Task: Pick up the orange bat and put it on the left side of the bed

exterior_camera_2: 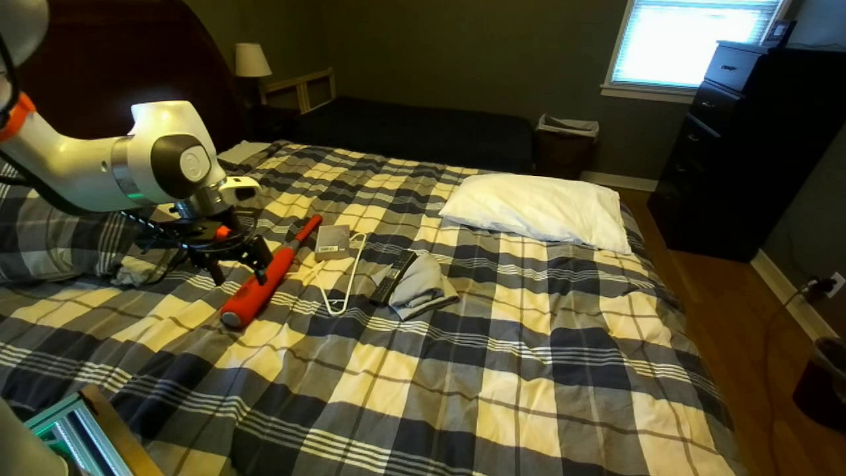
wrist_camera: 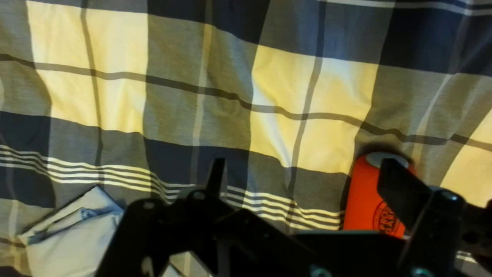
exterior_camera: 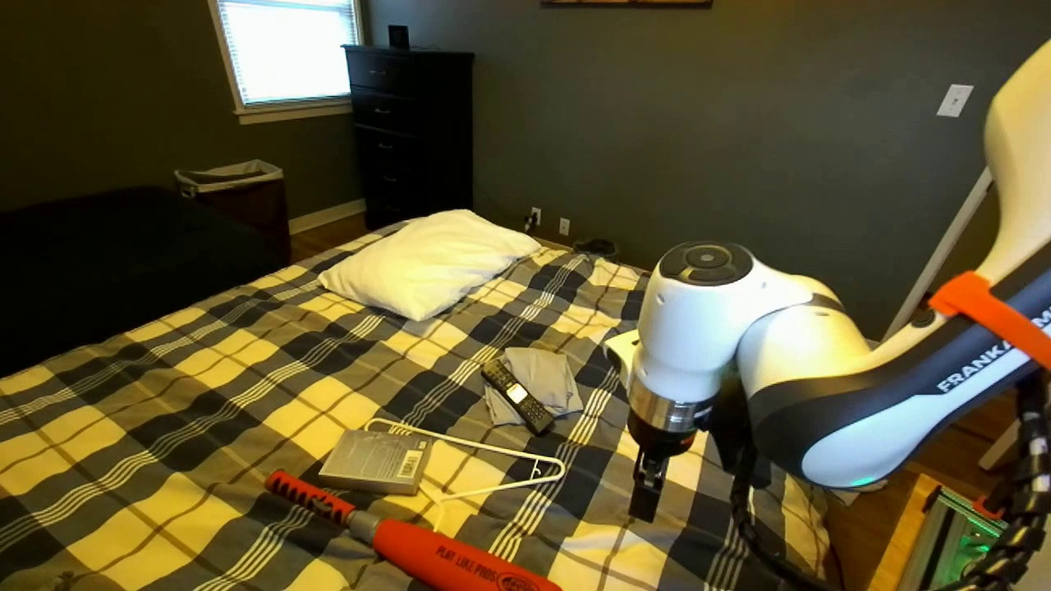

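The orange bat [exterior_camera: 447, 558] lies on the plaid bed [exterior_camera: 222, 386]. In an exterior view its whole length shows [exterior_camera_2: 263, 285], with the thick end toward the front and the narrow handle pointing away. My gripper [exterior_camera_2: 239, 275] is above the bed by the thick end; it also shows edge-on in an exterior view [exterior_camera: 645, 499]. In the wrist view the gripper [wrist_camera: 303, 165] is open with nothing between its fingers. There, one finger overlaps the thick end of the bat [wrist_camera: 363, 200], and the other is over bare cover. The gripper body hides the rest of the bat there.
A flat grey box [exterior_camera_2: 332, 242] and a white hanger [exterior_camera_2: 350, 277] lie beside the bat. A black remote [exterior_camera_2: 394, 277] lies by a grey cloth [exterior_camera_2: 423, 287]. A white pillow [exterior_camera_2: 538, 208] lies farther off. A dark dresser [exterior_camera: 410, 131] stands behind the bed.
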`<state>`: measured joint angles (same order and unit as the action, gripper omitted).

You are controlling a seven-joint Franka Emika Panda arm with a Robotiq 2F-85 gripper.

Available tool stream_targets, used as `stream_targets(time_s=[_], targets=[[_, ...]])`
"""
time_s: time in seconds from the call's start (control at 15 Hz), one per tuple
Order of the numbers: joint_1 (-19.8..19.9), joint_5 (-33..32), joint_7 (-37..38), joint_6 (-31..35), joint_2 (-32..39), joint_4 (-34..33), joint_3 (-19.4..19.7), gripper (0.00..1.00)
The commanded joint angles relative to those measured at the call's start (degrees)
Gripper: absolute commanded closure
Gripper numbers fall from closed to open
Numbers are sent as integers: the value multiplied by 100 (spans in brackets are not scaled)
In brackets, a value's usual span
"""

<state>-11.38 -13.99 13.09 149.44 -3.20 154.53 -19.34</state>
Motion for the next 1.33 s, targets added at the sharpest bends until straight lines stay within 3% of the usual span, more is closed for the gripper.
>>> stream_targets(time_s=[0.0, 0.13, 0.27, 0.33, 0.53, 0.67, 0.8, 1.0, 1.07, 1.13, 1.2, 1.27], targets=[[-150, -12, 44, -12, 210, -122, 107, 0], [-164, -12, 40, -10, 435, -281, 135, 0], [-140, -340, 944, 787, 655, -352, 249, 0], [-11, -311, 1101, 1188, 874, -436, 129, 0], [-95, -1142, 2199, 2494, 1431, -651, 430, 0], [-455, -1892, 2811, 3036, 1850, -998, 982, 0], [-1141, -2361, 3137, 3199, 2354, -1538, 1732, 0], [-2051, -2363, 3545, 3041, 3140, -2227, 2410, 0], [-2275, -2246, 3629, 3007, 3430, -2426, 2496, 0], [-2161, -2047, 3552, 2972, 3693, -2524, 2225, 0], [-1978, -2154, 3368, 3055, 3062, -2087, 2255, 0], [-2086, -2124, 3430, 3050, 3325, -2239, 2236, 0]])
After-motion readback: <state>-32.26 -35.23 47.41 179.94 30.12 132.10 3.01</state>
